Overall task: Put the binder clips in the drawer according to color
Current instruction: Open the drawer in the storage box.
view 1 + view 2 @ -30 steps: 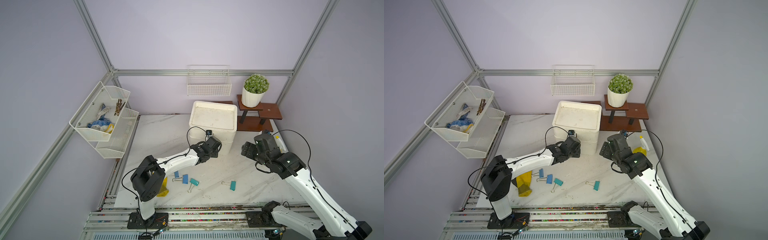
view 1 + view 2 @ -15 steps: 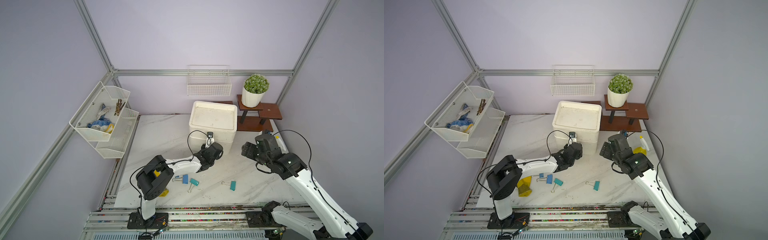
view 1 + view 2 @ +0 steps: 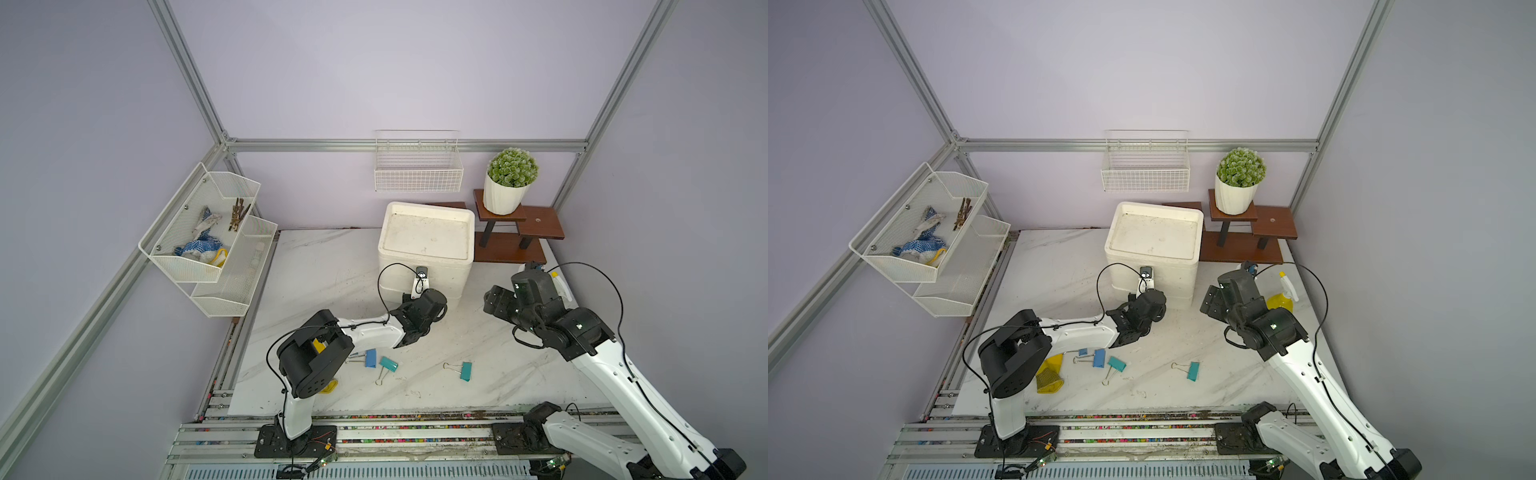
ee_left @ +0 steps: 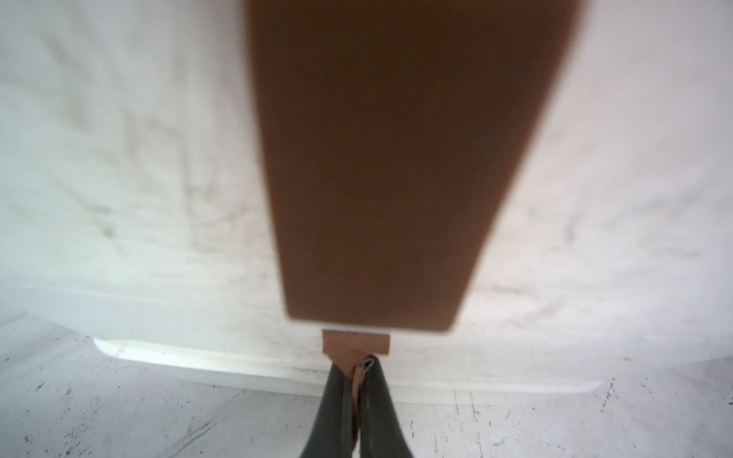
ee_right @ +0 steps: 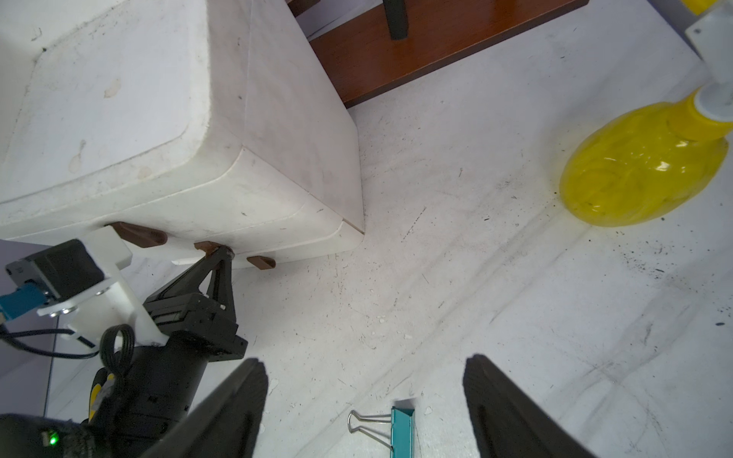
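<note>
In both top views we find a blue clip (image 3: 370,358) and a teal clip (image 3: 389,364) side by side on the table (image 3: 332,266) before the white drawer box (image 3: 428,232), a second teal clip (image 3: 466,371) well apart. From the left wrist we see the left gripper (image 4: 357,374) clamped on a small brown handle (image 4: 355,344) halfway up that box. From the right wrist, the right gripper (image 5: 365,361) hangs with jaws spread and empty above the second teal clip.

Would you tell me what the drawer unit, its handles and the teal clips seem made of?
The drawer unit looks like matte white plastic: rounded moulded corners, scuffs. Its handles are smooth brown, plastic or wood. The teal clips look like painted folded metal with shiny wire loops.
</note>
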Controlling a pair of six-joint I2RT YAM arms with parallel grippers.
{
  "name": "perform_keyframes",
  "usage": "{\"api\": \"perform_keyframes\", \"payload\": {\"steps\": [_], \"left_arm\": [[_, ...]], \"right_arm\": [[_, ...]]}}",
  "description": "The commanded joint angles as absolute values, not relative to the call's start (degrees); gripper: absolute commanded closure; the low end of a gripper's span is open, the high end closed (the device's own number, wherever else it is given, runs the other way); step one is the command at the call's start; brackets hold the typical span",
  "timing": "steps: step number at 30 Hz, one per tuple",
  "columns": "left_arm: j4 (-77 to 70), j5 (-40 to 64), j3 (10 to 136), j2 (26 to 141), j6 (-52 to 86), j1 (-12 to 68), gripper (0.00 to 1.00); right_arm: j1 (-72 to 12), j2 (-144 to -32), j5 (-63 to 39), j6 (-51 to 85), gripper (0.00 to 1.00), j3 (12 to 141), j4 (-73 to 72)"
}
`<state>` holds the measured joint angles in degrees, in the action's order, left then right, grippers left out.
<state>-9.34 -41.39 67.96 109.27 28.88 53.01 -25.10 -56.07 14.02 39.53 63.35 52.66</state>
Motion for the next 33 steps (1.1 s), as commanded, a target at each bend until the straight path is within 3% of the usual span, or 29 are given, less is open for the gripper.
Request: {"api": "perform_keyframes", "payload": {"steps": [1, 20, 33], "left_arm": [[-12.5, -42.2, 66.9, 106.3, 27.6, 53.6, 1.00], [-5.1, -42.2, 56.2, 93.3, 36.0, 62.2, 1.00], [0.9, -44.5, 51.6, 86.7, 42.7, 67.8, 1.00]], "right_arm": [[-24.8, -55.0, 14.0, 39.3, 0.16, 62.6, 51.3], [-24.6, -55.0, 12.8, 39.9, 0.16, 60.5, 49.1], [-24.7, -51.6, 4.7, 42.2, 0.19, 55.6, 52.2]]}}
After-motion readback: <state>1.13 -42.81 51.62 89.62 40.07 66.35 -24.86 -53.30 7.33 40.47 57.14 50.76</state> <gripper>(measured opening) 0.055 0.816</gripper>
